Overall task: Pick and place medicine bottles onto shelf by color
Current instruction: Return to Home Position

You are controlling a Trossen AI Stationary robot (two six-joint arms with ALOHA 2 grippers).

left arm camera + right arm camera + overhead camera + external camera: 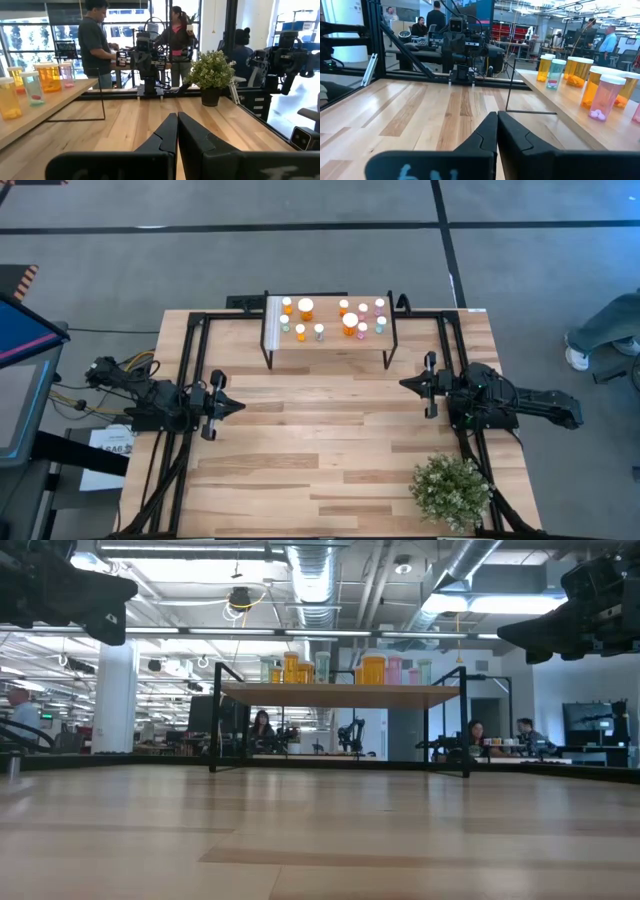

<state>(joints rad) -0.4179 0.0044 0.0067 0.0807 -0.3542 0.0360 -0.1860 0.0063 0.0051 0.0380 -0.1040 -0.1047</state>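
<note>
The shelf [330, 340], a light wood plank on thin black legs, stands at the table's far middle. Several medicine bottles [350, 322] with white caps and orange, pink or teal bodies stand upright on its top; they also show in the low view [373, 669]. My left gripper [238, 406] hangs shut and empty above the table's left side, its fingers [176, 131] pointing right. My right gripper [404, 384] hangs shut and empty at the right side, its fingers [496, 129] pointing left.
A bushy green plant [452, 490] stands at the table's near right corner. A black frame [190, 370] runs round the table. People stand and sit beyond the table [95, 40]. Bare wood [320, 440] lies between the two arms.
</note>
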